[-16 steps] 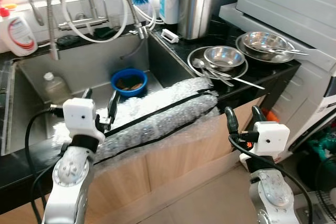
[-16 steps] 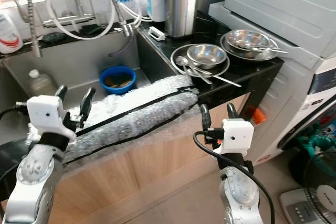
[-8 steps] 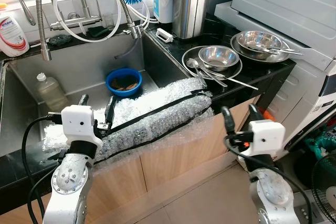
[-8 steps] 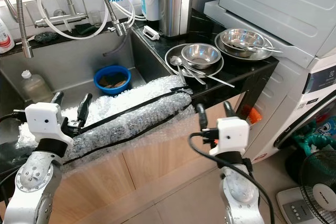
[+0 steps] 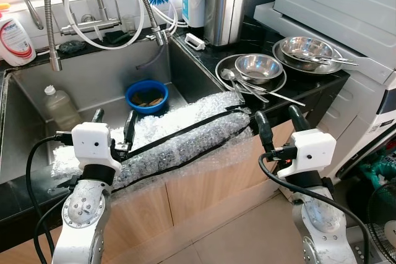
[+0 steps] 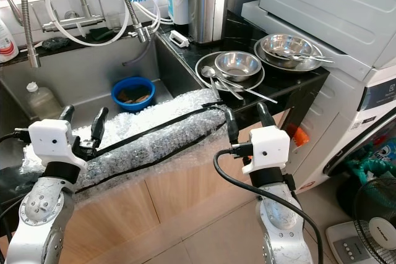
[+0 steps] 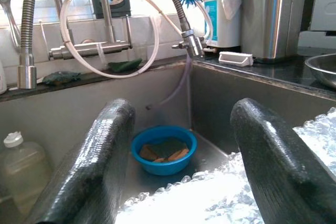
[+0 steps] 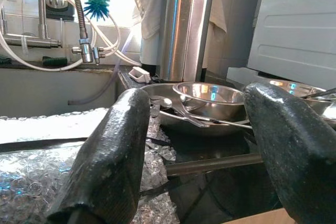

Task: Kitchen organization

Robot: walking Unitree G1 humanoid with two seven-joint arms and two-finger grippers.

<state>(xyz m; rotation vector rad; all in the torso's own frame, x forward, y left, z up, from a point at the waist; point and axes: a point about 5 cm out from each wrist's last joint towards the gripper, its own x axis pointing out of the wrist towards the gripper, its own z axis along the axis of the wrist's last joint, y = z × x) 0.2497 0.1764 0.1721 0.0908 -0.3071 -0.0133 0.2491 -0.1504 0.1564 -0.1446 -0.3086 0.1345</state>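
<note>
Both sets of fingers are spread wide and grasp nothing: the left gripper (image 5: 114, 122) and right gripper (image 5: 276, 123) flank the long bubble-wrap roll with black straps (image 5: 179, 137) on the black bench (image 5: 309, 94), the right one seemingly moving toward the steel bowls.

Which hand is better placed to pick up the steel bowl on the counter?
Probably the right hand: it is open, near the counter edge, facing the steel bowl. The left hand is over the bubble wrap at the sink, farther away.

I'm looking at a home kitchen — steel sink (image 5: 37, 91) with pull-down tap (image 5: 145, 1), steel bowls (image 5: 258, 66) on the black surface (image 5: 309, 88), washing machine (image 6: 365, 115) alongside.
</note>
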